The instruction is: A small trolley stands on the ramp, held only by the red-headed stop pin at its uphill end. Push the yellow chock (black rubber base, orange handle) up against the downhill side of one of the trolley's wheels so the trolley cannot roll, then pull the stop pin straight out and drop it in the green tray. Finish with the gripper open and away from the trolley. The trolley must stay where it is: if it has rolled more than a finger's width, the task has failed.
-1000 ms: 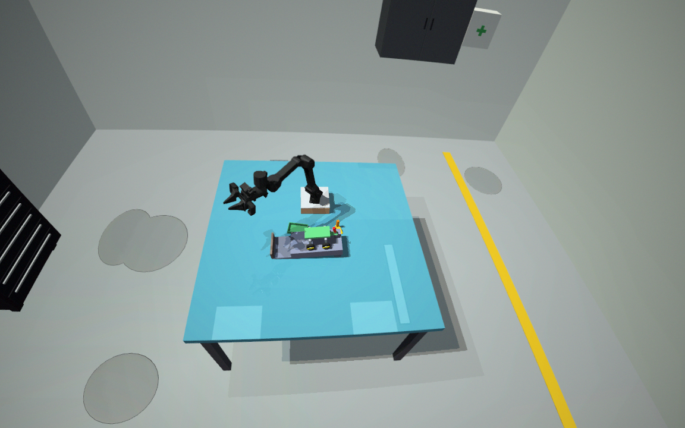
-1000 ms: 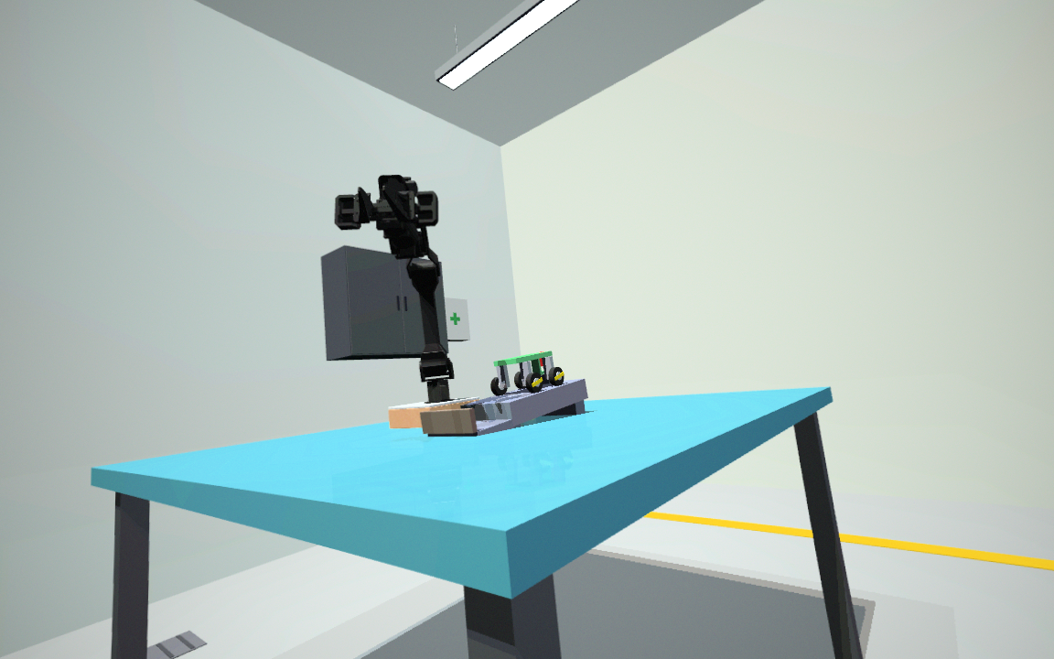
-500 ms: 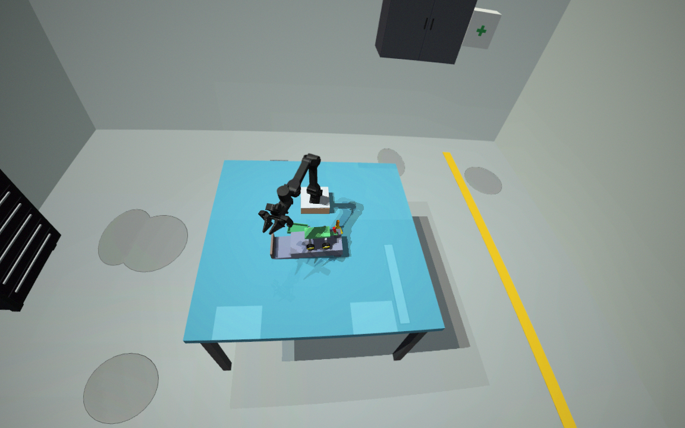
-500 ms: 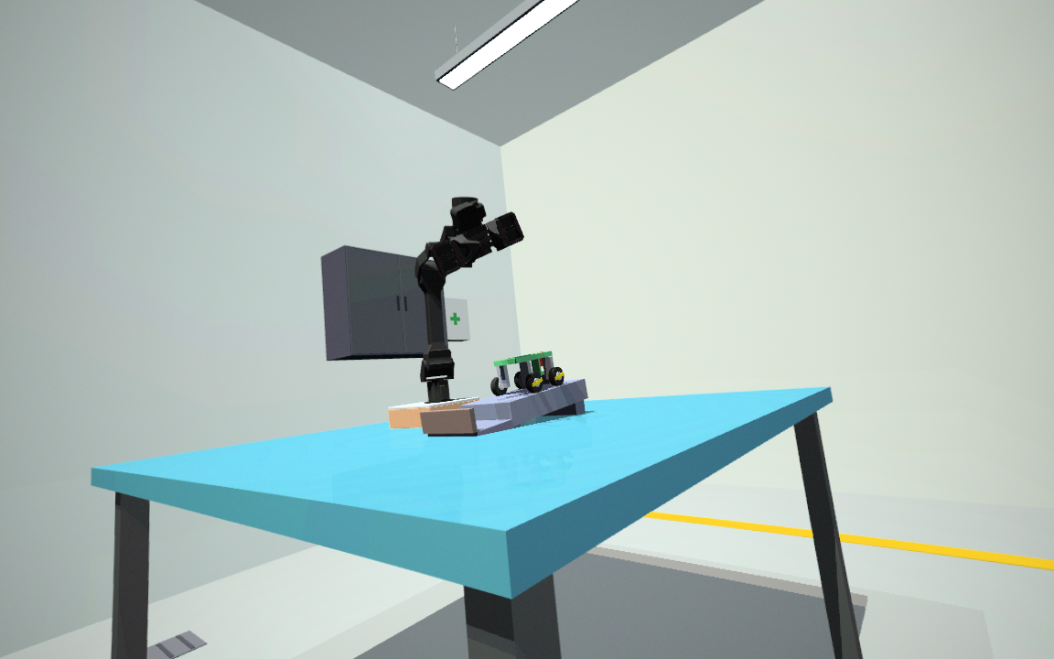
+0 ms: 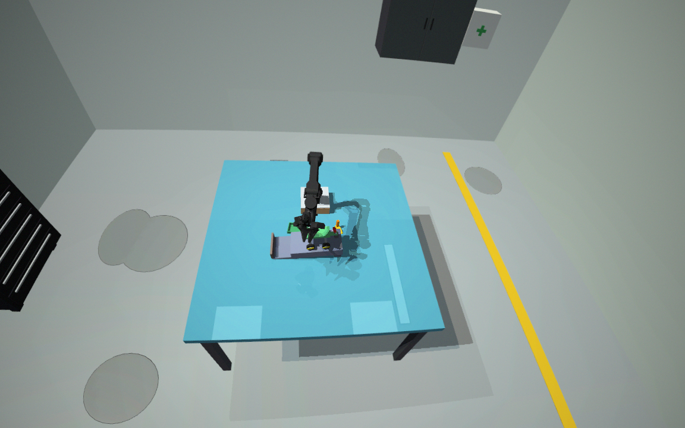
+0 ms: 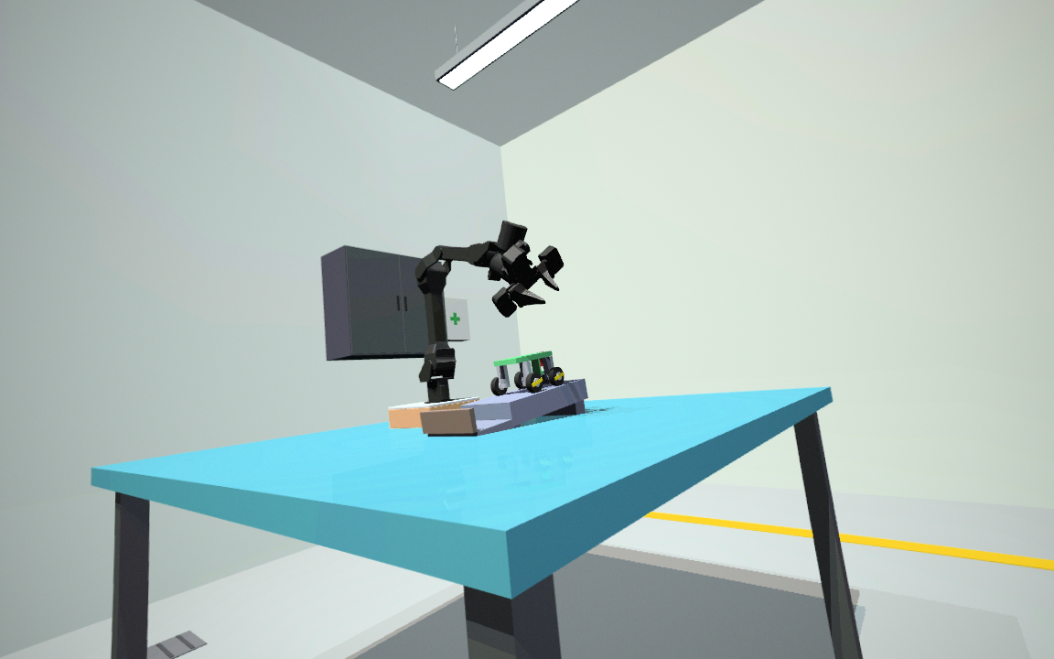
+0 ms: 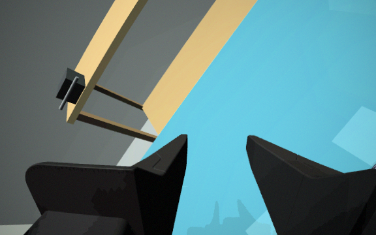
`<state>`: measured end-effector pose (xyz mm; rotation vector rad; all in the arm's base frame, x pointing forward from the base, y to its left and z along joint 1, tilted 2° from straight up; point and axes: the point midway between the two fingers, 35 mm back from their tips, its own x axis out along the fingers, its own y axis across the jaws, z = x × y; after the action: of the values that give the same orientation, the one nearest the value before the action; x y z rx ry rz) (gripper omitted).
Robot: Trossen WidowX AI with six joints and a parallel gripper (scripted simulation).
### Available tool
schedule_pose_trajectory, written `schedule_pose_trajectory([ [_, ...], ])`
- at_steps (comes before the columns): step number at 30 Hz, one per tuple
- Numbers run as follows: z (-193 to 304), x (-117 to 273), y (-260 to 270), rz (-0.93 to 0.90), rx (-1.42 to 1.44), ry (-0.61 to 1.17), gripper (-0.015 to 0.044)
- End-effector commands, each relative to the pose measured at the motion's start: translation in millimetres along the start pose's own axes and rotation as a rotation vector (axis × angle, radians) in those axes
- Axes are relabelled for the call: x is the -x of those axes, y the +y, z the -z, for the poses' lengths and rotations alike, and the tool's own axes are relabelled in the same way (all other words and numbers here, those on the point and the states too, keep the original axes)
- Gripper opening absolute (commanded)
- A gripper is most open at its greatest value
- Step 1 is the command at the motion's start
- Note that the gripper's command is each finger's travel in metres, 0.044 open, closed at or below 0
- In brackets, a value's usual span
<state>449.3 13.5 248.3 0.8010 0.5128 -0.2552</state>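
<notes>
My gripper (image 5: 307,241) (image 6: 551,296) (image 7: 217,141) is open and empty, high above the ramp and trolley. The trolley (image 5: 326,232) (image 6: 522,358), with a green deck and black-and-yellow wheels, stands on the lavender ramp (image 5: 283,248) (image 6: 531,403). The red-headed stop pin (image 5: 335,230) shows at its uphill end, on the right in the top view. The yellow chock (image 5: 339,227), orange handle up, stands behind the ramp's uphill end, away from the wheels' downhill side. The green tray (image 5: 289,229) lies behind the ramp, partly hidden by the arm. The wrist view shows neither trolley, pin, chock nor tray.
A brown end board (image 5: 272,245) (image 6: 448,422) closes the ramp's low end. The arm's base block (image 5: 322,210) (image 6: 403,417) stands behind the ramp on the blue table (image 5: 260,287) (image 6: 350,483) (image 7: 273,81). A wooden bench (image 7: 194,62) shows beyond the table in the wrist view.
</notes>
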Motion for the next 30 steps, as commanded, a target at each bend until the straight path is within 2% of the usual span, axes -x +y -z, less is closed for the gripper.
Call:
schedule_pose_trajectory([
  [1,35,6,2,0.018,-0.044,0.093,0.019],
  [14,185,63,-4,0.188,-0.163,0.469,0.019],
  [20,223,87,-17,0.279,-0.168,0.553,0.019],
  [30,286,150,-81,0.648,-0.192,0.62,0.019],
])
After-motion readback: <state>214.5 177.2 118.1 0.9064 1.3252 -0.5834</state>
